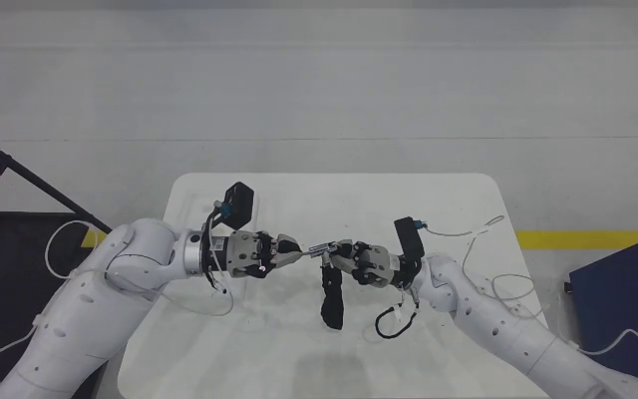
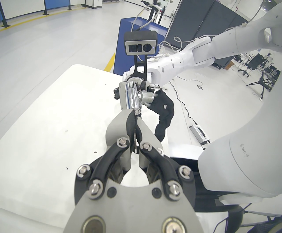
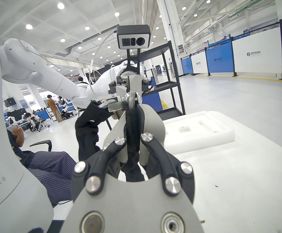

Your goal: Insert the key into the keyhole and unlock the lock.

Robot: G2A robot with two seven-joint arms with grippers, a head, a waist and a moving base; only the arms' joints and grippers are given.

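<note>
Left claw (image 2: 134, 116) clenching key (image 2: 134, 135), tip touching chrome lock (image 2: 131, 97); right claw (image 3: 132, 103) grasping lock, black cloth (image 2: 165, 112) dangling beneath; both hovering over middle of white table (image 1: 299, 199).

You're working in a big open robot lab hall, not a home. A high white ceiling (image 3: 66, 13) is studded with round lamps (image 3: 29, 26). The glossy pale floor (image 1: 319, 90) carries a yellow line (image 1: 578, 239). Blue-and-white partition panels (image 3: 220, 58), a black shelf rack (image 3: 174, 83), a blue cabinet (image 2: 132, 50) and office chairs (image 2: 254, 62) stand around your white table (image 1: 299, 199).
</note>
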